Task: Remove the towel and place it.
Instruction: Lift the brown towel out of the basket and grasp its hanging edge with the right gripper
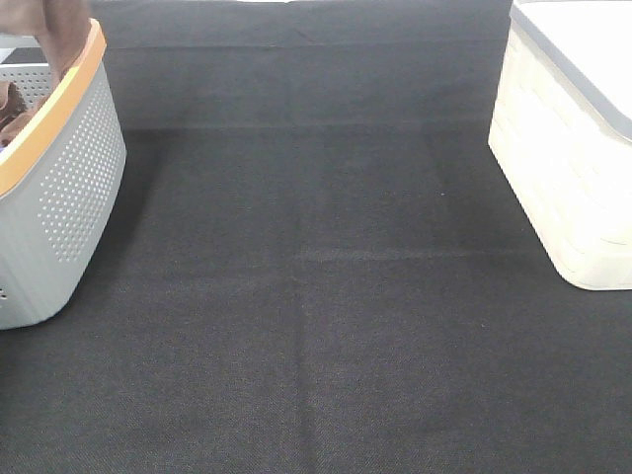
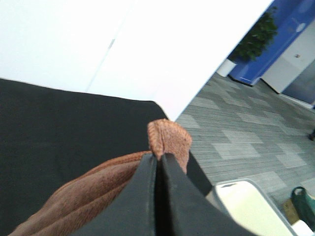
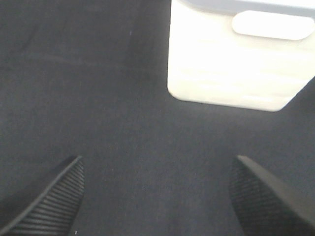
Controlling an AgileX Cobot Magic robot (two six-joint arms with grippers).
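One edge of the towel is pinched in the left gripper, jaws pressed together, above the grey basket. Lift clear of its rim before traversing. Jaws of the right gripper are spread, empty.

No legible text anywhere

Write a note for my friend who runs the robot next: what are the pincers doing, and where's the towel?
Left pincer: shut on the towel, which hangs above the grey basket.
Right pincer: open, holding nothing, over the black mat, with the white box ahead of it.
Done: towel gripped and raised.
Left: carry it clear of the basket and put it down. Leave the second brown cloth inside.
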